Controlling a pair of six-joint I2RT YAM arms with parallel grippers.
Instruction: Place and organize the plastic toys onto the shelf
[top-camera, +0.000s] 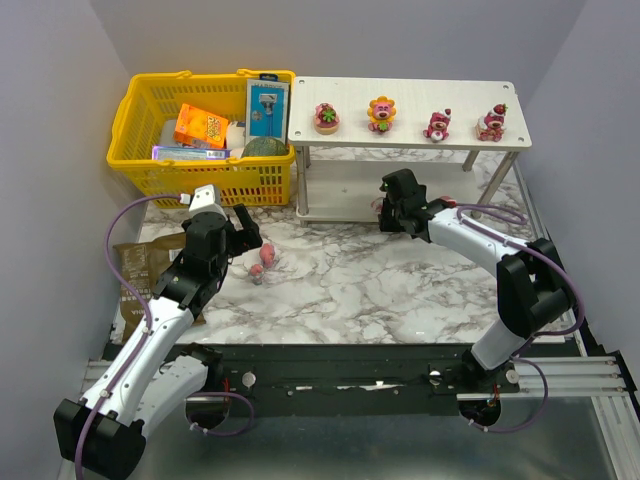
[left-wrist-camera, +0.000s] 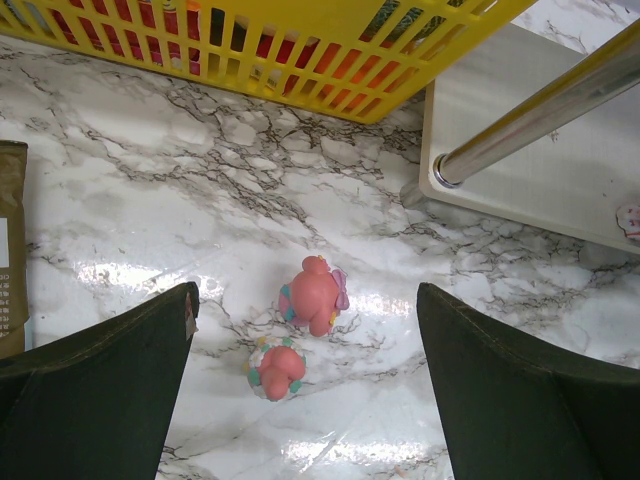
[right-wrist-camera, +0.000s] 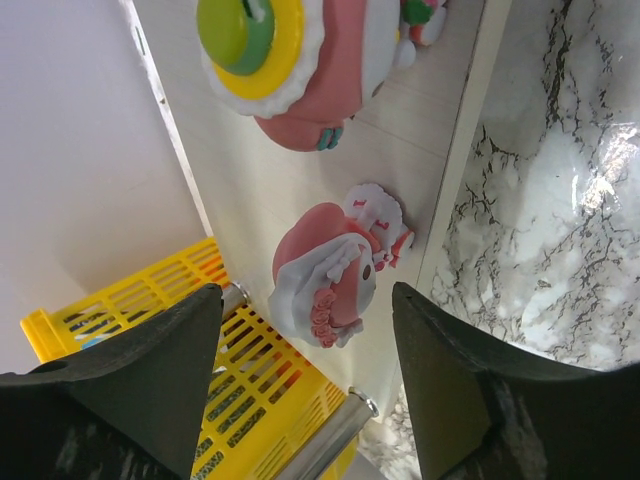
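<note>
Right gripper, fingers apart around the toy on the lower shelf, is needing a straight pull-back with no sideways swing; left gripper is hovering wide open.

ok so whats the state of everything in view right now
top-tier toys: upright, in a row
lower-tier toys: resting on the lower tier
table toys: on the marble, not shelved
shelf: standing, part filled
yellow basket: holding packaged goods
left end effector: open, above the table toys
right end effector: open, either side of one lower-tier toy
</note>
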